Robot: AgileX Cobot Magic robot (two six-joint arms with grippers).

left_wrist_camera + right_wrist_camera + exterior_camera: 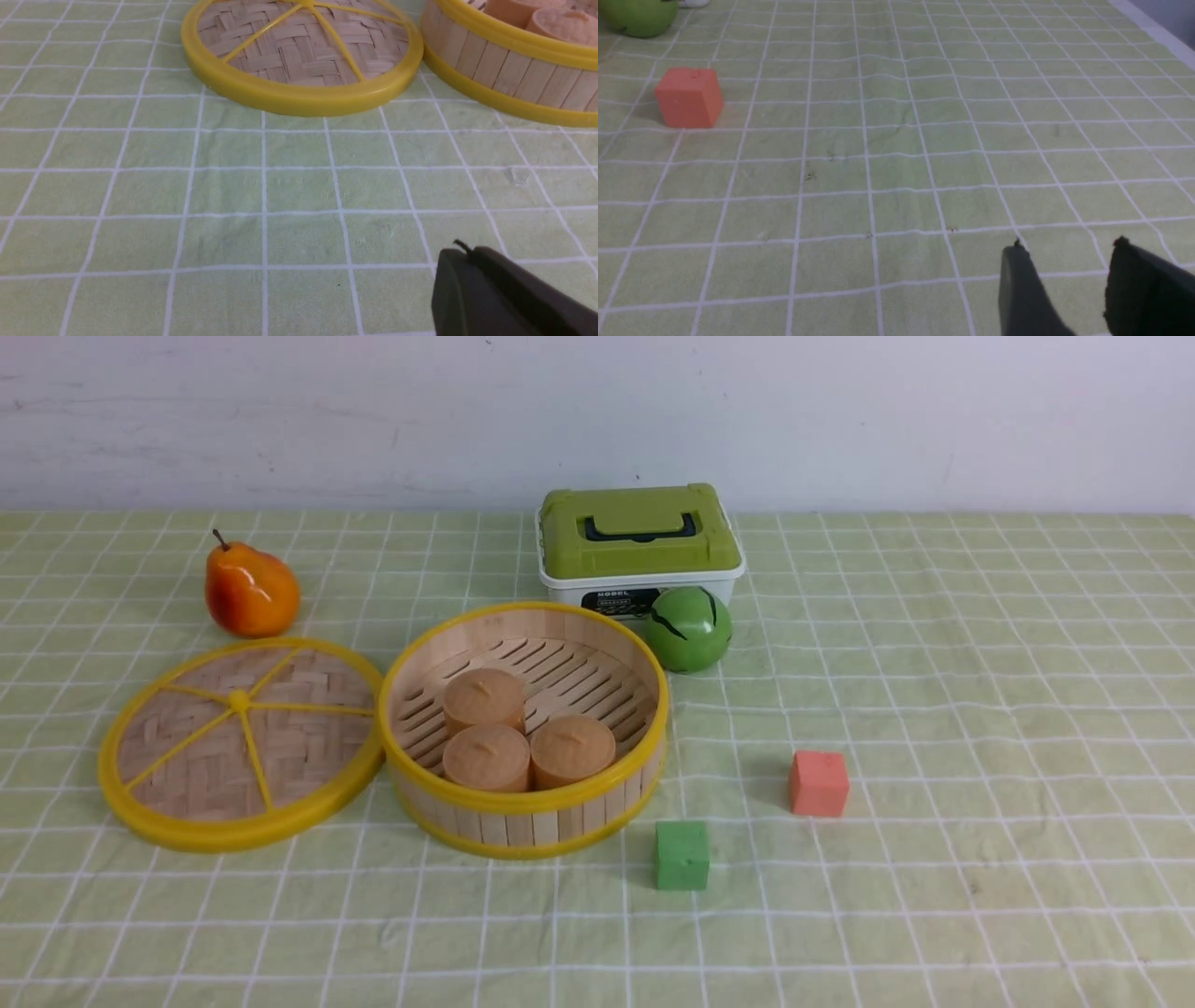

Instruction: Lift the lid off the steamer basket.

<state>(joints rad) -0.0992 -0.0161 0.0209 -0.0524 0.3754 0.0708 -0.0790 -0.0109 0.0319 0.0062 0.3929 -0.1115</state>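
Note:
The lid lies flat on the cloth just left of the steamer basket, its rim touching the basket's side. It shows again in the left wrist view as the lid beside the steamer basket. The basket stands uncovered with three tan buns inside. My left gripper is shut with nothing in it, low over bare cloth short of the lid. My right gripper is open and empty over bare cloth, far from the basket. Neither arm appears in the front view.
An orange pear sits behind the lid. A white box with a green top and a green ball stand behind the basket. A green cube and a red cube lie to the basket's right.

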